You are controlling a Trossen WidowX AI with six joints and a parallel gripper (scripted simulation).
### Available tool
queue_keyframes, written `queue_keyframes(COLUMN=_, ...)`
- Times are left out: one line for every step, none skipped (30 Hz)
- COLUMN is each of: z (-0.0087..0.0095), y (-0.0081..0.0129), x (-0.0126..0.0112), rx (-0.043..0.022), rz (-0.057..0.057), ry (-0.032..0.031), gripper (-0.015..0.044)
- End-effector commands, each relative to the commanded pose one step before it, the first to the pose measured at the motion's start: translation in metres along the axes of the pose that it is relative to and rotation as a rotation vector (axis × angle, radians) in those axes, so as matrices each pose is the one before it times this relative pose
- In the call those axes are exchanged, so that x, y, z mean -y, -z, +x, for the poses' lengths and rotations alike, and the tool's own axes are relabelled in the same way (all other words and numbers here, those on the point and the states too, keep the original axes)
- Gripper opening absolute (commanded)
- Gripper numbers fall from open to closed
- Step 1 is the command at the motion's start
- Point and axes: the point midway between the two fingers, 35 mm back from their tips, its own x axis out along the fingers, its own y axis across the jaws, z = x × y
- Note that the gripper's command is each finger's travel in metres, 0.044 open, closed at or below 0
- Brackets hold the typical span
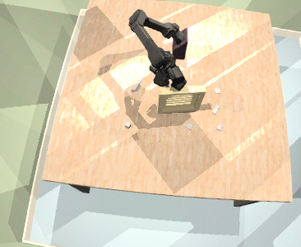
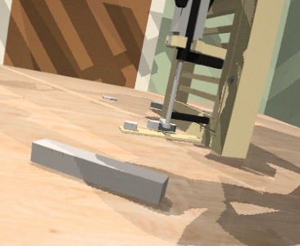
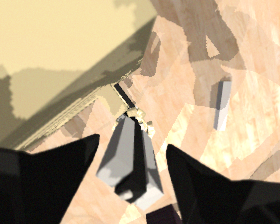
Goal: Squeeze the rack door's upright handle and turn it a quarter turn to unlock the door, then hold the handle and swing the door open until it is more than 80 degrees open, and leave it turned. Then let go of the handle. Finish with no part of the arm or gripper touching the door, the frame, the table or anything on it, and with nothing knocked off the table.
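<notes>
The upright handle, grey with a dark stripe (image 2: 197, 25) (image 3: 113, 152), tops a thin silver rod (image 2: 174, 90). Black brackets (image 2: 191, 118) run from the rod toward the tan slatted rack (image 1: 162, 103) (image 2: 252, 82) (image 3: 46, 45). My gripper (image 2: 196, 3) (image 3: 133, 143) is open. Its black fingers stand apart on both sides of the handle in the wrist view, with a gap on each side. In the top view the wrist hides the fingers and handle. Door and frame overlap in these views, and I cannot tell the door's opening angle.
A grey bar (image 1: 136, 86) (image 2: 101, 170) (image 3: 222, 105) lies beside the rack. Several small light blocks lie around it, one to the left (image 1: 127, 124), one in front and three to the right (image 1: 217, 90). A flat tan strip (image 2: 142, 132) lies at the rod's foot. The arm's purple base (image 1: 180, 48) stands behind the rack.
</notes>
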Motion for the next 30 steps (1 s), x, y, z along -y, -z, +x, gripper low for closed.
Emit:
queue_keyframes(z=0.00035, y=0.00048, x=-0.00062, rx=-0.00243, rz=-0.1816, ry=-0.00124, gripper=0.0291)
queue_keyframes(z=0.0, y=0.0, x=0.0, rx=0.0, rz=-0.0495, ry=0.0, gripper=0.0291)
queue_keyframes(z=0.0, y=0.0, x=0.0, rx=0.0, rz=-0.0495, ry=0.0, gripper=0.0291)
queue_keyframes(z=0.0, y=0.0, x=0.0, rx=0.0, rz=-0.0495, ry=0.0, gripper=0.0291)
queue_keyframes(z=0.0, y=0.0, x=0.0, rx=0.0, rz=-0.0495, ry=0.0, gripper=0.0291)
queue_keyframes(z=0.0, y=0.0, x=0.0, rx=0.0, rz=-0.0495, ry=0.0, gripper=0.0291)
queue_keyframes(z=0.0, y=0.0, x=0.0, rx=0.0, rz=-0.0495, ry=0.0, gripper=0.0291)
queue_keyframes(z=0.0, y=0.0, x=0.0, rx=0.0, rz=-0.0495, ry=0.0, gripper=0.0291)
queue_keyframes(z=0.0, y=0.0, x=0.0, rx=0.0, rz=-0.0495, ry=0.0, gripper=0.0291)
queue_keyframes(z=0.0, y=0.0, x=0.0, rx=0.0, rz=-0.0495, ry=0.0, gripper=0.0291)
queue_keyframes(z=0.0, y=0.0, x=0.0, rx=0.0, rz=-0.0495, ry=0.0, gripper=0.0291)
queue_keyframes(z=0.0, y=0.0, x=0.0, rx=0.0, rz=-0.0495, ry=0.0, gripper=0.0291)
queue_keyframes(z=0.0, y=0.0, x=0.0, rx=0.0, rz=-0.0495, ry=0.0, gripper=0.0291)
queue_keyframes(z=0.0, y=0.0, x=0.0, rx=0.0, rz=-0.0495, ry=0.0, gripper=0.0291)
queue_keyframes(z=0.0, y=0.0, x=0.0, rx=0.0, rz=-0.0495, ry=0.0, gripper=0.0291)
queue_keyframes(z=0.0, y=0.0, x=0.0, rx=0.0, rz=-0.0495, ry=0.0, gripper=0.0291)
queue_keyframes(z=0.0, y=0.0, x=0.0, rx=0.0, rz=-0.0495, ry=0.0, gripper=0.0291)
queue_keyframes(z=0.0, y=0.0, x=0.0, rx=0.0, rz=-0.0495, ry=0.0, gripper=0.0291)
queue_keyframes(z=0.0, y=0.0, x=0.0, rx=0.0, rz=-0.0495, ry=0.0, gripper=0.0291)
queue_keyframes(z=0.0, y=0.0, x=0.0, rx=0.0, rz=-0.0495, ry=0.0, gripper=0.0291)
queue_keyframes(z=0.0, y=0.0, x=0.0, rx=0.0, rz=-0.0495, ry=0.0, gripper=0.0291)
queue_keyframes(z=0.0, y=0.0, x=0.0, rx=0.0, rz=-0.0496, ry=0.0, gripper=0.0291)
queue_keyframes(z=0.0, y=0.0, x=0.0, rx=0.0, rz=-0.0496, ry=0.0, gripper=0.0291)
queue_keyframes(z=0.0, y=0.0, x=0.0, rx=0.0, rz=-0.0495, ry=0.0, gripper=0.0291)
queue_keyframes(z=0.0, y=0.0, x=0.0, rx=0.0, rz=-0.0496, ry=0.0, gripper=0.0291)
queue_keyframes(z=0.0, y=0.0, x=0.0, rx=0.0, rz=-0.0496, ry=0.0, gripper=0.0291)
queue_keyframes(z=0.0, y=0.0, x=0.0, rx=0.0, rz=-0.0496, ry=0.0, gripper=0.0291)
queue_keyframes(z=0.0, y=0.0, x=0.0, rx=0.0, rz=-0.0496, ry=0.0, gripper=0.0291)
queue_keyframes(z=0.0, y=0.0, x=0.0, rx=0.0, rz=-0.0496, ry=0.0, gripper=0.0291)
queue_keyframes(z=0.0, y=0.0, x=0.0, rx=0.0, rz=-0.0496, ry=0.0, gripper=0.0291)
